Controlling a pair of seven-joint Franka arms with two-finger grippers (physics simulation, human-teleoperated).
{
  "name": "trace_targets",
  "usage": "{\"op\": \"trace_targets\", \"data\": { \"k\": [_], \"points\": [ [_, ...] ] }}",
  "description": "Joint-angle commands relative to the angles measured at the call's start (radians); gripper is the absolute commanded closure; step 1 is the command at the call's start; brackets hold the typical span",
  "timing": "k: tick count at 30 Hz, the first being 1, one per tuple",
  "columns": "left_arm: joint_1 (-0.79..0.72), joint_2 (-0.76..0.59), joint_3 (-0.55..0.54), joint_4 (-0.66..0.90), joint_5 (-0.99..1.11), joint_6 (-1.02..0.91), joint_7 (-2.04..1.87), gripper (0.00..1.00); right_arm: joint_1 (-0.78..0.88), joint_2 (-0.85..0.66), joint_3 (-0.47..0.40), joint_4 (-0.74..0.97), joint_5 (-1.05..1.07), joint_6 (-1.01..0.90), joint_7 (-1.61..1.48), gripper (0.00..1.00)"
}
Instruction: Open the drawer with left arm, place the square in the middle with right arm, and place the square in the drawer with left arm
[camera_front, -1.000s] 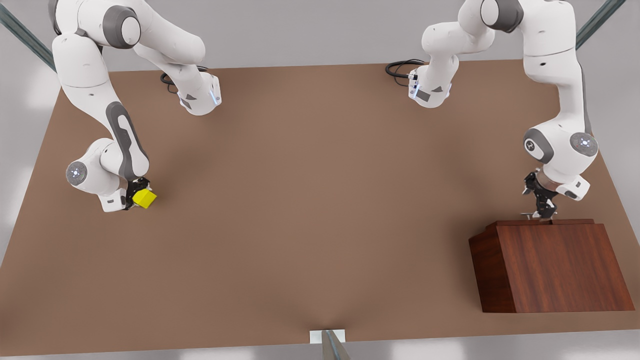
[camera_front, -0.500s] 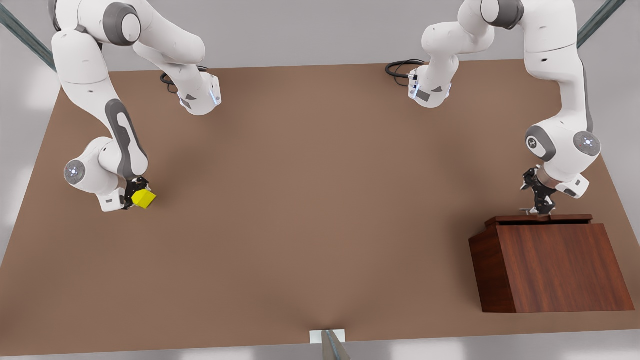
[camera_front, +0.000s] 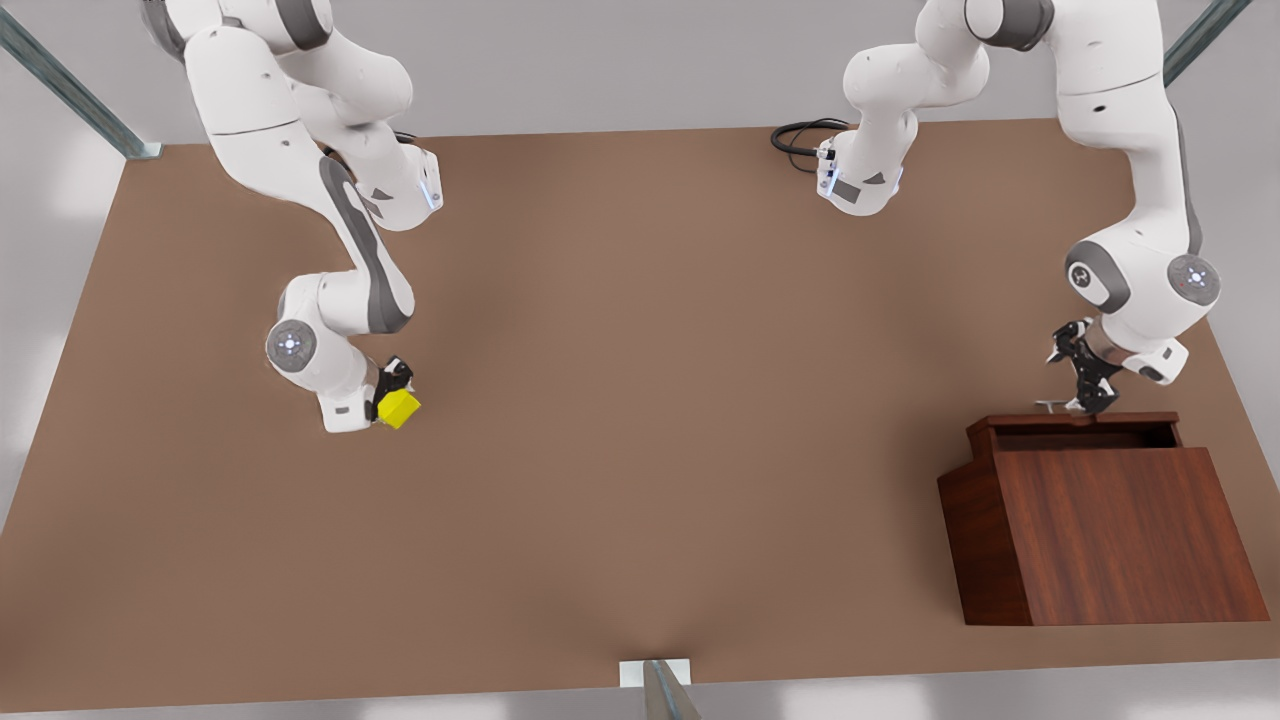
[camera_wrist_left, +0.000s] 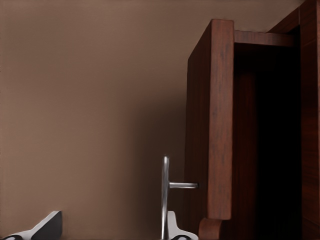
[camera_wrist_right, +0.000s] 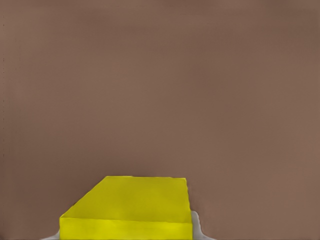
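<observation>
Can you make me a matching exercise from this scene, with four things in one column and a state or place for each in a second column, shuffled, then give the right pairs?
Column one:
1. yellow square
2. drawer
3. left gripper
4. wooden box

Column two:
A. pulled partly open
B. at the silver bar handle
C. held in the right gripper, at the front view's left
D. standing on the table, at the front view's right

Pairs: 1-C, 2-A, 3-B, 4-D
</observation>
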Motion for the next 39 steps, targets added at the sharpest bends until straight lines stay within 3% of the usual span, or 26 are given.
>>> {"op": "trace_targets", "data": {
  "k": [1,5,9,21,24,25,26,29,39],
  "points": [
    [0.0,-0.002,0.002,0.0,0.002,-0.008,0.0,0.0,0.02,0.009,0.0,0.012,0.0,0.0,0.024,0.36],
    [0.0,-0.014,0.014,0.0,0.005,-0.043,0.002,0.0,0.188,0.076,0.002,0.105,0.175,0.005,0.15,0.36],
    [-0.002,-0.014,0.031,-0.002,0.005,-0.055,0.028,0.0,0.36,0.201,-0.001,0.306,0.178,-0.004,0.458,0.36],
    [-0.002,-0.045,0.037,-0.029,0.005,-0.083,0.032,0.0,0.687,0.609,-0.027,0.836,0.167,-0.007,1.001,0.36],
    [-0.002,-0.065,0.037,-0.038,0.005,-0.114,0.034,0.0,0.698,0.618,-0.029,0.842,0.165,-0.007,1.007,0.33],
    [-0.002,-0.069,0.037,-0.044,0.005,-0.115,0.034,0.0,0.699,0.618,-0.029,0.842,0.165,-0.007,1.007,0.25],
    [-0.002,-0.072,0.037,-0.051,0.005,-0.115,0.034,0.0,0.701,0.619,-0.029,0.84,0.165,-0.006,1.007,0.1],
    [-0.003,-0.077,0.037,-0.052,0.005,-0.121,0.034,0.0,0.71,0.622,-0.038,0.839,0.133,-0.001,0.995,0.0],
    [-0.005,-0.111,0.037,-0.074,0.007,-0.151,0.034,0.0,0.722,0.566,-0.05,0.833,0.133,-0.006,1.003,0.0]
  ]
}}
